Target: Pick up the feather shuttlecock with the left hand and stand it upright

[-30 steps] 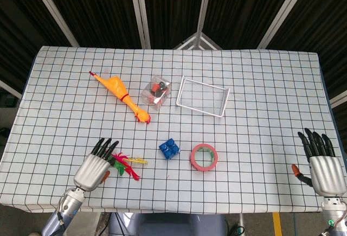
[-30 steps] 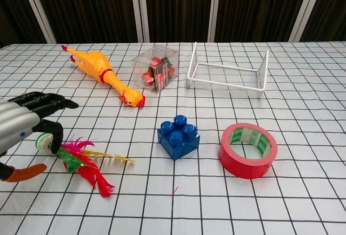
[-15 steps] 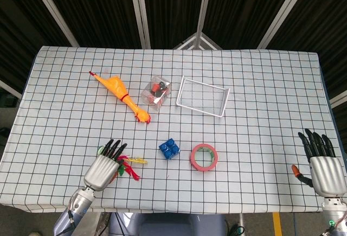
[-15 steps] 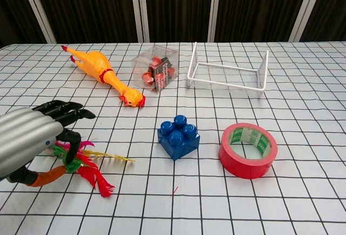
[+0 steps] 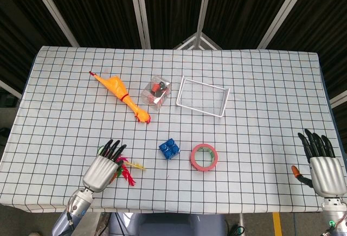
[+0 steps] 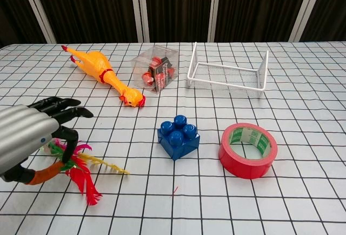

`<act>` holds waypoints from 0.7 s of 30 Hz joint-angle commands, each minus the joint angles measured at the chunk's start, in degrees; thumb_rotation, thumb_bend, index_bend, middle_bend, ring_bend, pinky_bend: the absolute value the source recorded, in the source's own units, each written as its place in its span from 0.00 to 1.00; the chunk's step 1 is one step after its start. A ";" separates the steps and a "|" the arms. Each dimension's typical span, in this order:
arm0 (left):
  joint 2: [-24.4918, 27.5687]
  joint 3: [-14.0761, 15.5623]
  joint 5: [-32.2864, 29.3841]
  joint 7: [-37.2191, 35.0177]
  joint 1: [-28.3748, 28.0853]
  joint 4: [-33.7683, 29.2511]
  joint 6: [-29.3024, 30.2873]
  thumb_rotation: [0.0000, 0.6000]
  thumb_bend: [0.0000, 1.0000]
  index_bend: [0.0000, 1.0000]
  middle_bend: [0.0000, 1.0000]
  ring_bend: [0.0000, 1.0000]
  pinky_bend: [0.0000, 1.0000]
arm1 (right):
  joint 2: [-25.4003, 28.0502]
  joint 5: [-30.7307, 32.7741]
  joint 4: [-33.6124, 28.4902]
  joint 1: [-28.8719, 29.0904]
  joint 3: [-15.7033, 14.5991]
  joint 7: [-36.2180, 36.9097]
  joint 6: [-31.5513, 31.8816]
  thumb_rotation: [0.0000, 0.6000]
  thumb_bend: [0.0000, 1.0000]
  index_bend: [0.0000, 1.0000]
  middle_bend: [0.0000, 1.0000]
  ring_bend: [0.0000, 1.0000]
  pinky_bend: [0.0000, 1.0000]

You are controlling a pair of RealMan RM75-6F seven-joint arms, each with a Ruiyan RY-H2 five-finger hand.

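Note:
The feather shuttlecock [image 5: 128, 173] lies near the table's front left, its red, green and yellow feathers [image 6: 84, 173] fanning out to the right and toward me. My left hand [image 5: 100, 170] pinches its feathers, with dark fingers curled over them and the orange-tipped thumb [image 6: 39, 176] beneath, and the base is mostly hidden. In the chest view the left hand [image 6: 27, 140] fills the lower left. My right hand [image 5: 320, 165] rests at the front right edge with its fingers spread and nothing in it; the chest view does not show it.
A yellow rubber chicken [image 5: 122, 96] lies at the back left. Beside it are a clear box of red parts [image 5: 156, 92] and a white wire basket [image 5: 199, 110]. A blue brick [image 6: 178, 136] and a red tape roll [image 6: 247, 167] sit right of the shuttlecock.
My left hand moved right over the shuttlecock and closed on its feathers. The feathers have swung from pointing right to pointing more toward the front edge. The right hand has not moved.

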 commanded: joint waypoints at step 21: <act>4.90 -8.19 -5.89 -4.97 -3.01 -4.09 2.44 1.00 0.62 0.60 0.12 0.00 0.07 | 0.16 0.52 -0.18 -0.08 -0.03 -0.35 -0.41 1.00 0.34 0.00 0.00 0.00 0.00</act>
